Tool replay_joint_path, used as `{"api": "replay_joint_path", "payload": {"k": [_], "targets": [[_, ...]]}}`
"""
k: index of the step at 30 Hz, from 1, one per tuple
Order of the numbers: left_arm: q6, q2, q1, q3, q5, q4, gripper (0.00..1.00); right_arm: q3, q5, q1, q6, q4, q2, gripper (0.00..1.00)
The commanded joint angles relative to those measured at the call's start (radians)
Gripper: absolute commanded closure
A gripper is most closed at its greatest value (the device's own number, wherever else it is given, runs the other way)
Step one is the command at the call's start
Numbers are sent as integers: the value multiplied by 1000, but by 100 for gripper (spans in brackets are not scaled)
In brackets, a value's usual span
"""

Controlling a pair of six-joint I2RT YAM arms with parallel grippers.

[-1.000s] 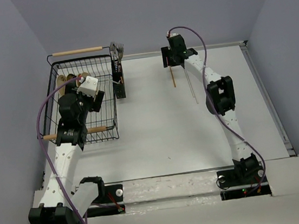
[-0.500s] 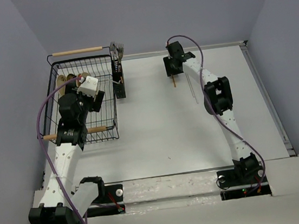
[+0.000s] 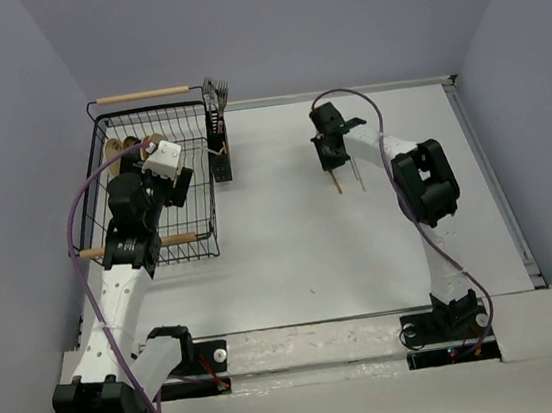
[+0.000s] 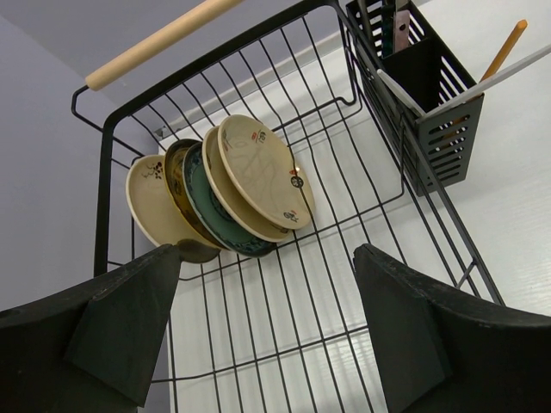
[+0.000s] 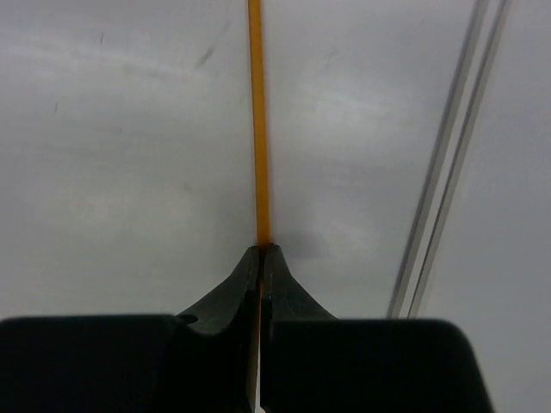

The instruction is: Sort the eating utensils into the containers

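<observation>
We grip on the right.
Our right gripper [image 5: 261,251] is clamped on a thin orange wooden chopstick [image 5: 255,129] over the white table [image 3: 290,235], well apart from the black slotted plastic caddy [image 4: 439,120]; our left gripper [image 4: 267,258] gapes wide, empty.

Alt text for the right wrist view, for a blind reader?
The right gripper is shut on a thin orange chopstick, which runs straight away from the camera over the white table. What look like two slim pale rods lie on the table to its right.

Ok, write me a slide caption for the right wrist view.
Right gripper shut on an orange chopstick, white table behind, a pale slim utensil lying alongside.
</observation>
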Motion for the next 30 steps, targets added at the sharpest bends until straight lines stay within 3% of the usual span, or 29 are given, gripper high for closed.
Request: {"api": "replay_joint_path", "payload": {"k": [1,3,5,10,15,19,21,25,28,30], "targets": [[10,-31,4,-1,24,23,5,-396,-29,139,103,-220,-182,98],[7,-31,4,2,36,21,5,-472,-30,149,111,-223,-251,92],[6,-32,4,2,42,21,5,-506,-4,149,101,-235,-266,79],[9,-45,4,-1,35,18,5,-388,-18,149,43,-252,-168,73],[13,-48,4,-2,22,18,5,-343,-21,149,46,-273,-74,76],[12,-45,4,-4,30,21,5,-397,-26,149,45,-233,-82,100],[12,-48,4,-4,28,21,5,-412,-21,149,48,-198,-109,100],[13,-48,4,-4,24,20,5,-484,10,149,61,-25,-268,100],[13,-48,4,-4,24,21,5,-611,14,162,20,240,-485,100],[13,-49,4,-5,25,21,5,-761,-36,162,-11,533,-604,100]]}}
